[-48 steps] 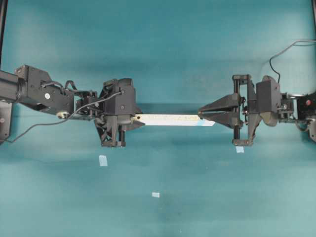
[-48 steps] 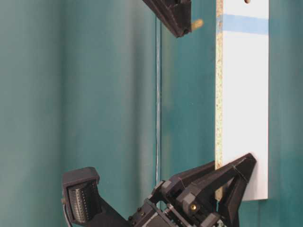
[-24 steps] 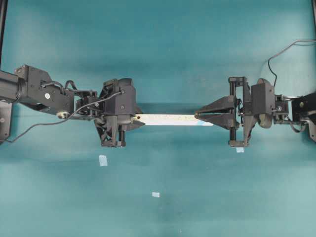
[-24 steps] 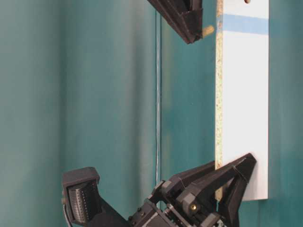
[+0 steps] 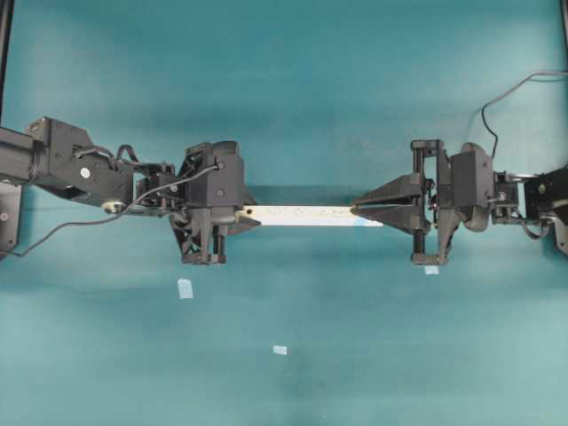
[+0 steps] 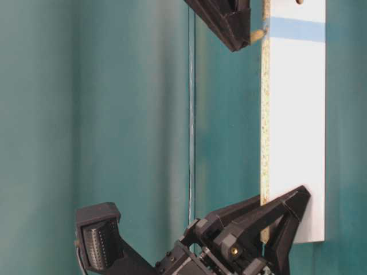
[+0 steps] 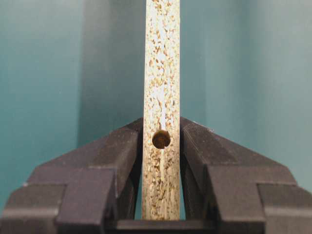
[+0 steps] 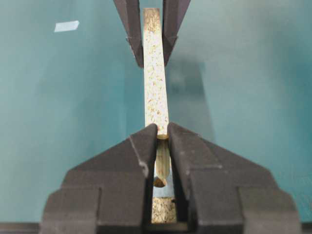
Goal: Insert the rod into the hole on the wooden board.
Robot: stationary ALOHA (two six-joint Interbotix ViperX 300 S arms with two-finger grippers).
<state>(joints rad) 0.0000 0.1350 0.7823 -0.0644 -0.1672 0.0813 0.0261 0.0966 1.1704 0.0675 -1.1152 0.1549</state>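
Note:
The wooden board [image 5: 302, 215] stands on its edge on the table, and my left gripper [image 5: 244, 216] is shut on its left end. In the left wrist view the fingers [image 7: 117, 151] clamp the speckled edge [image 7: 161, 73] beside a dark unmarked hole [image 7: 161, 139]. My right gripper [image 5: 357, 210] is shut on the rod [image 8: 162, 161] over the board's right end. In the table-level view the rod's tip [image 6: 257, 35] touches the speckled edge at the light-blue mark [image 6: 298, 28]. The marked hole itself is hidden behind the rod and fingers.
Pale-blue tape squares lie on the teal table at the left [image 5: 185, 288], in the lower middle [image 5: 280, 350] and under the right gripper [image 5: 431, 269]. A black cable [image 5: 506, 98] loops at the back right.
My right gripper has moved down toward the board with the rod. The rod's tip, apart from the board's edge a second ago, now touches it at the blue mark. The left gripper has not moved.

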